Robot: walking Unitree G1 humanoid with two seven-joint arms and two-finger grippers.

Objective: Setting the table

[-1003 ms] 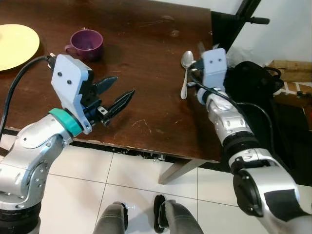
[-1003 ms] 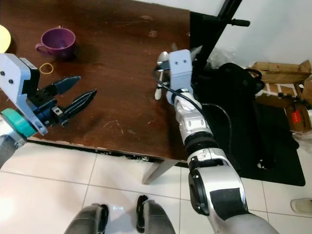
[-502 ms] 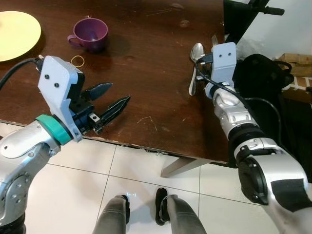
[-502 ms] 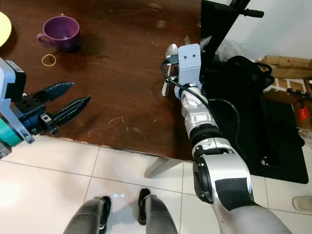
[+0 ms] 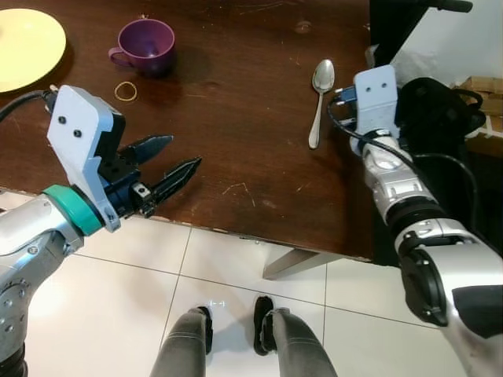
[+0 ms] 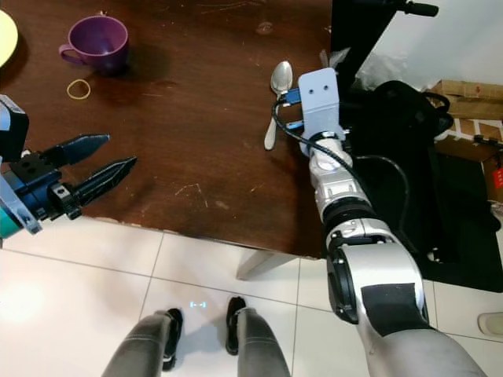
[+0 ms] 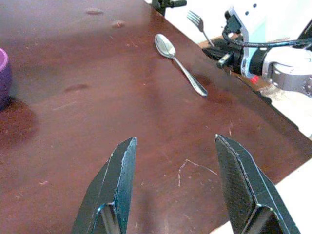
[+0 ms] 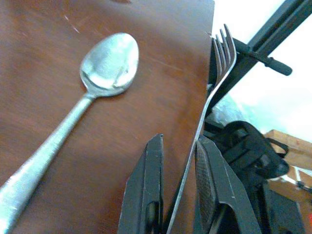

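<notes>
A home dining spot: dark wooden table with cup, plate, spoon, on white tiled floor.

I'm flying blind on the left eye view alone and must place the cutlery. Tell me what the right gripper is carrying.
Observer: The right gripper is shut on a silver metal fork, held by its handle between the black fingers.
Operator: Say where the fork sits relative to the silver metal spoon.
Observer: The spoon lies flat on the dark brown wooden table; the fork's tines hang over the table's edge beside it, apart from it.
Operator: Report the left gripper.
Observer: The left gripper is open and holds nothing, over bare wood near the table's front edge.
</notes>
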